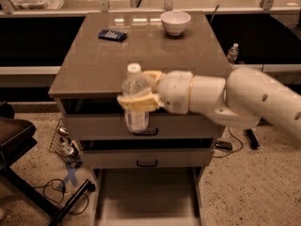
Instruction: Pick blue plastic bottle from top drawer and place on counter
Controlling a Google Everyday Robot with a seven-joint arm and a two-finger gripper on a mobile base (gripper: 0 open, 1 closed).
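The large square glossy grey-brown counter spreads out behind and to both sides of the fingers, and its front edge runs across just behind them. The thick white robot arm comes in from the right and ends in the gripper, which hangs in front of that edge.

Below the fingers stands the grey drawer cabinet, with two drawer fronts that carry dark rectangular handles. Further below, at floor level, the long shallow pale-grey top drawer is pulled out toward the camera, its flat floor bare.

The pale yellowish fingers are closed round the small clear blue plastic bottle at its middle, one crossing its front and the other at its far side. The bottle is upright, with its white screw cap above the fingers and its lower body below them, seen against the upper drawer front. It is held off the drawer and does not rest on the counter.

Far behind the fingers and to the right, a round white bowl sits on the counter. To their left at the back lies a flat dark blue packet. Well to the right, beyond the counter, stands a smaller clear bottle with a pale cap.
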